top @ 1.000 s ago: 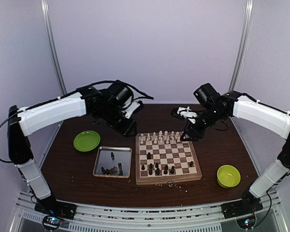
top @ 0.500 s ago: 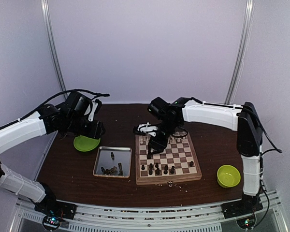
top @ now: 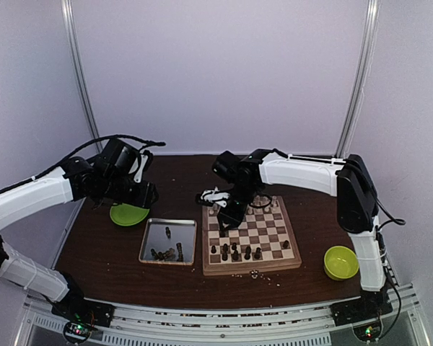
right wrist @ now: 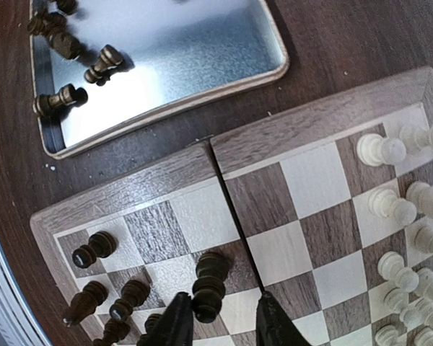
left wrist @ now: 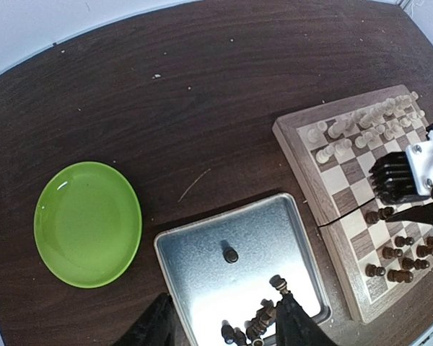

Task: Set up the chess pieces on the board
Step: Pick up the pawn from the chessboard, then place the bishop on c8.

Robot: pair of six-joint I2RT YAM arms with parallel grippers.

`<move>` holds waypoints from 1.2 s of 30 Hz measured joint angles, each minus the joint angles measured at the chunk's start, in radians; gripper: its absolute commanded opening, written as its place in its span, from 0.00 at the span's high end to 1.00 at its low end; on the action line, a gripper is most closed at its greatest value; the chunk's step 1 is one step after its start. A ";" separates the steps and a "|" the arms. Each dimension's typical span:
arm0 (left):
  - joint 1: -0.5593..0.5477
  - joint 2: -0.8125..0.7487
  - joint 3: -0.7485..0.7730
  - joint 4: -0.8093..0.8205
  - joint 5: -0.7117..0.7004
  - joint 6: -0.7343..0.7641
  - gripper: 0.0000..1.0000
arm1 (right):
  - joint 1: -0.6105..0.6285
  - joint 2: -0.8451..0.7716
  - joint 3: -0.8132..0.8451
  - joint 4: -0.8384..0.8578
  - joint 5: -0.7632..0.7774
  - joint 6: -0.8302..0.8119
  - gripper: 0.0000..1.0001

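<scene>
— Where is your right gripper [right wrist: 222, 301]?

— Low over the left side of the board [right wrist: 130, 189]. Its jaws stand spread on either side of one dark piece [right wrist: 209, 285] that stands upright on the board. A gap shows beside the piece, so you have no pinch on it.

— And your left gripper [left wrist: 222, 313]?

— Above the tray [left wrist: 202, 238], jaws spread with nothing between them. Several dark chess pieces [left wrist: 262, 316] lie at the tray's near end, and more stand on the board's near rows.

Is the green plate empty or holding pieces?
Empty: the left wrist view shows the green plate as bare glossy surface, with no pieces on it.
</scene>
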 measured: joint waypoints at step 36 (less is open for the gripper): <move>0.001 0.105 -0.010 0.016 0.068 -0.006 0.56 | -0.078 -0.510 -0.562 0.002 0.125 -0.158 1.00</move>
